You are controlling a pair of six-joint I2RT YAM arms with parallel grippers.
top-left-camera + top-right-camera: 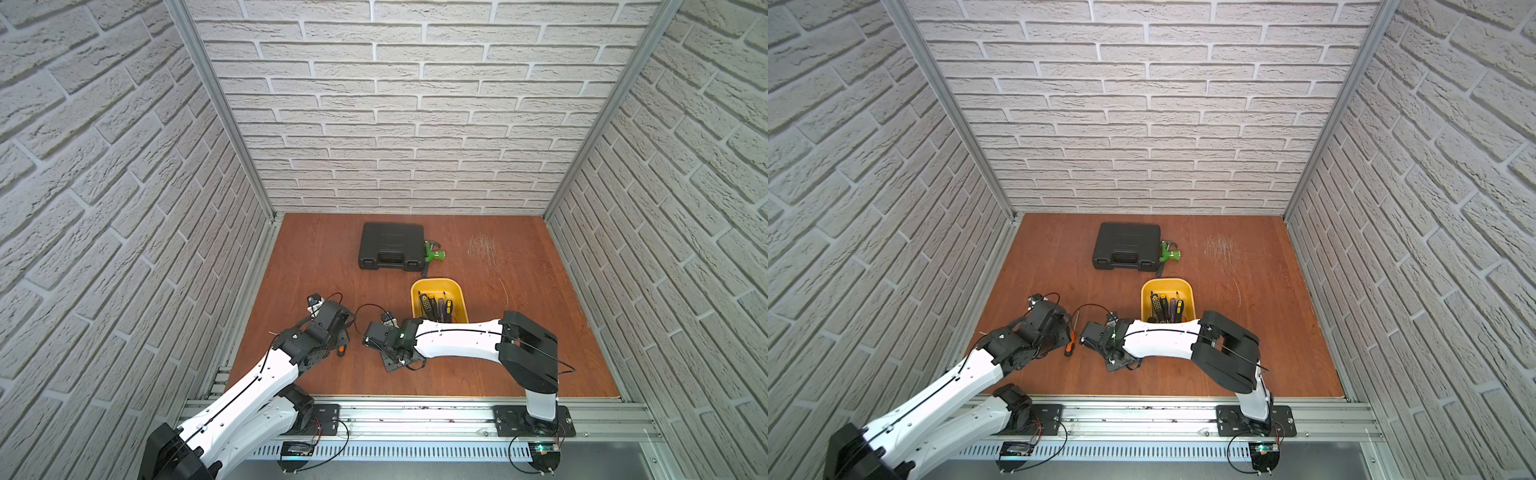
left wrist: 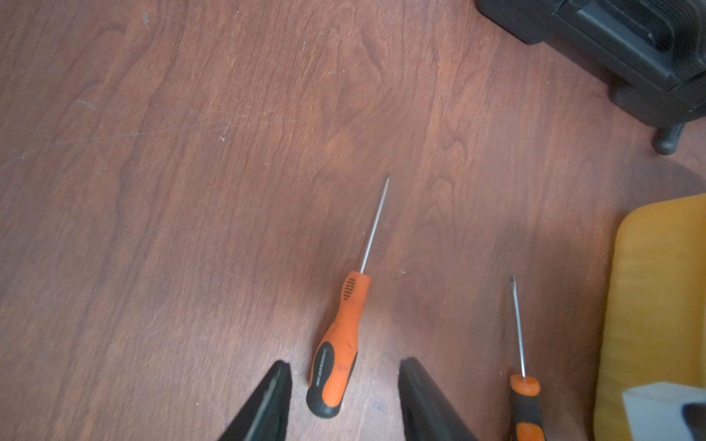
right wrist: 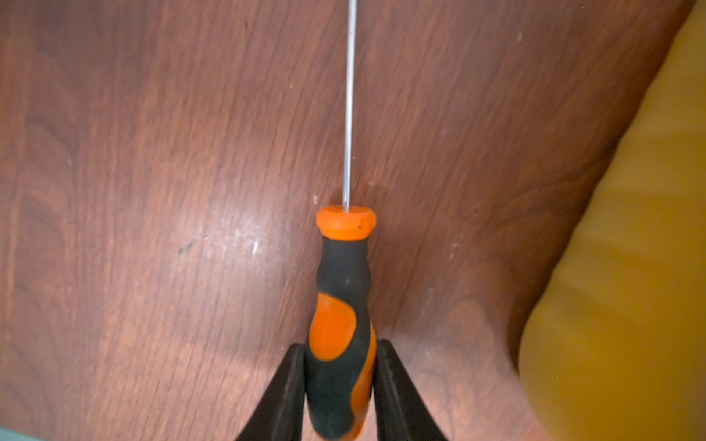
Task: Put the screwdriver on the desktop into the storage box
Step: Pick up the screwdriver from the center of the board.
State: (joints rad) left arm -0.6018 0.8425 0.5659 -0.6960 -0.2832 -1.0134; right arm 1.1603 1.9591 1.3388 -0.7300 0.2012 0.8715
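Note:
Two screwdrivers lie on the reddish-brown desktop near the yellow storage box. In the left wrist view, the orange one with a black butt rests flat, its butt between the fingers of my open left gripper, untouched. It also shows in a top view. The black-and-orange screwdriver lies with its shaft pointing away. My right gripper presses both fingers on its handle. The right arm hides this one in both top views.
Several tools lie in the storage box, whose wall stands close beside the right gripper. A black latched tool case and a green tool sit at the back. Brick-patterned walls enclose three sides.

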